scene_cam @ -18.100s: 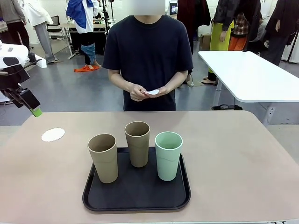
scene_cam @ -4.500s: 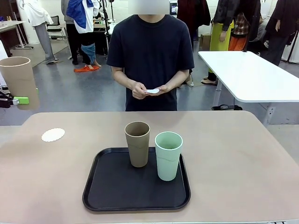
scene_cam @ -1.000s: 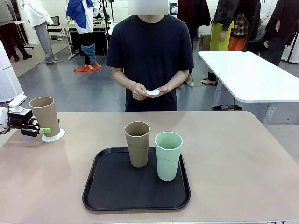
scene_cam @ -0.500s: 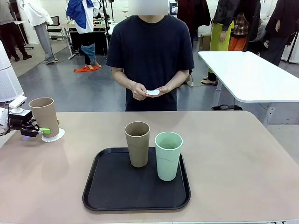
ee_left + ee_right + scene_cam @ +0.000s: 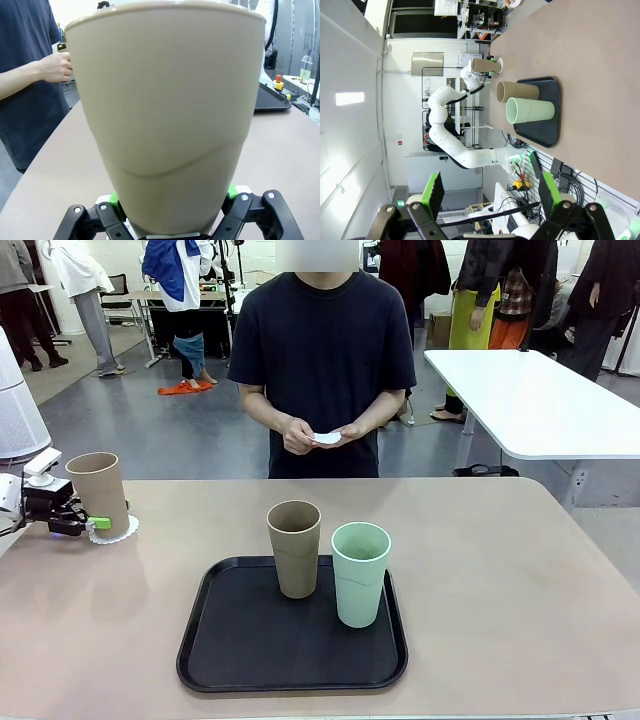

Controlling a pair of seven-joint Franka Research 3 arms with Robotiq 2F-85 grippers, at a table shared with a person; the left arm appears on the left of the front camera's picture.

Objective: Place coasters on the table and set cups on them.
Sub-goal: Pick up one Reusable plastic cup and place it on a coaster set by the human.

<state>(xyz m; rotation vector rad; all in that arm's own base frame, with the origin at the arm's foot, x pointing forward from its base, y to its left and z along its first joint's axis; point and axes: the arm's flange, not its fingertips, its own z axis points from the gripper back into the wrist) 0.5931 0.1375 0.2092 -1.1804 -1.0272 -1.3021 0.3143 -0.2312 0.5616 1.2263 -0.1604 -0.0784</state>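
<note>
Right gripper (image 5: 491, 192) up off the table (image 5: 500, 580), jaws spread wide, nothing between the green pads. Small wall sign (image 5: 400, 142) in right wrist view, too small to read. Nearest on table, front centre: black tray (image 5: 230, 660) carrying second tan cup (image 5: 294, 550) and mint cup (image 5: 360, 575), both upright, just beside each other, tan one to the left and slightly farther back. Plain matte sides on both cups as seen. Farther back, at table's left edge: left gripper (image 5: 88, 523) clamped low on held tan cup (image 5: 98, 490), green pads pressed to either side near the base, cup upright. Base of held cup over white scalloped coaster (image 5: 126, 530), lacy edge poking out on the right; resting on it or just above, cannot tell. Plain tan wall filling left wrist view, faint curved line across lower part. Far side, past table edge: person (image 5: 320, 350) in dark T-shirt, standing at centre, both hands (image 5: 300, 435) together at waist height, holding white paper piece (image 5: 327, 437). Behind right: white table (image 5: 540, 400).
</note>
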